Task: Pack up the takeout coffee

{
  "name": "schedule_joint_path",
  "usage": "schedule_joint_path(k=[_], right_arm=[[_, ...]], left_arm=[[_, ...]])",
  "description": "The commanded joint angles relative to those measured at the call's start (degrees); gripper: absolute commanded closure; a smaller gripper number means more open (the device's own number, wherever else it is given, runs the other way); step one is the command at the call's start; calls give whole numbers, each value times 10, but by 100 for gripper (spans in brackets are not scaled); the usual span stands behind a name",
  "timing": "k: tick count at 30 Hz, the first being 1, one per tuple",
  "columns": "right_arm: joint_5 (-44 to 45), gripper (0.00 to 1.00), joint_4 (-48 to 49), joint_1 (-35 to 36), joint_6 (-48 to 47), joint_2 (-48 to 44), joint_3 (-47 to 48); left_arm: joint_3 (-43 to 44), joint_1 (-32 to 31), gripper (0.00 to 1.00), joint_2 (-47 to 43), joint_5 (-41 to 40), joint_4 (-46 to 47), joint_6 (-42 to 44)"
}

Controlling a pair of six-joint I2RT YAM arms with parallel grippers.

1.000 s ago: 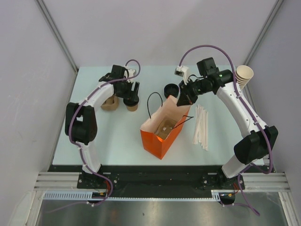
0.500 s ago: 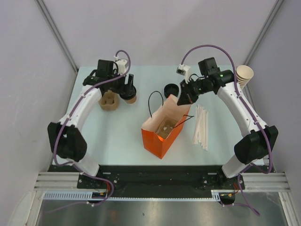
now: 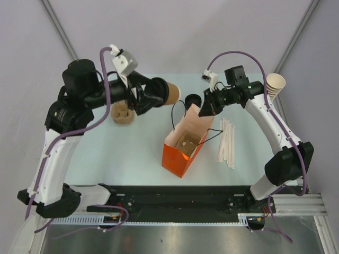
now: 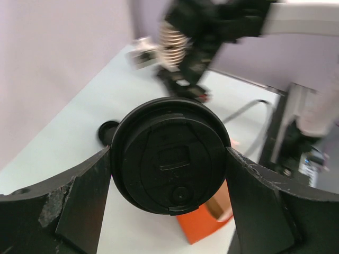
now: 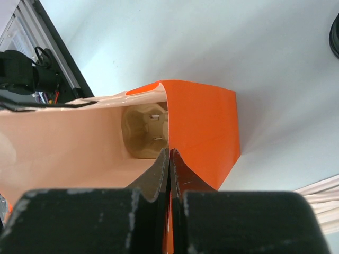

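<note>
The takeout coffee [image 3: 169, 92], a brown paper cup with a black lid [image 4: 169, 153], hangs in the air left of the orange bag [image 3: 183, 156], tipped on its side. My left gripper [image 3: 152, 96] is shut on it, one finger [image 4: 85, 196] on each side of the lid. The bag stands open at mid-table with a pulp cup carrier [image 5: 143, 132] at its bottom. My right gripper [image 5: 169, 159] is shut on the bag's far rim [image 3: 204, 111], one finger inside and one outside the wall.
A brown pulp carrier [image 3: 123, 114] sits at the back left of the table. A black lid stack [image 3: 193, 100] lies behind the bag. Tan cups [image 3: 275, 83] are stacked at the back right corner. White straws [image 3: 226, 142] lie right of the bag.
My left arm has lifted the coffee off the table beside the carrier, raised it and swung it right toward the bag, tipping it sideways. The right gripper has kept its hold on the rim.
</note>
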Motion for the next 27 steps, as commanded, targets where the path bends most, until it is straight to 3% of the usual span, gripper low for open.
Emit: schedule_joint_path(k=[1,10,18,27], right_arm=[[-1,100,32,4,22,-30,1],[28,100,44,23,63,-64,-13],[24,100,42,40,79,-107,-49],[-12,100,23,37,103,-141,-95]], left_arm=[[41,-117,71,5,20,-57,48],[-56,-292,73,31,-123,-37,62],[-123,-296,75,44,-177,8,43],[-212,-295,76,27,-231,7,111]])
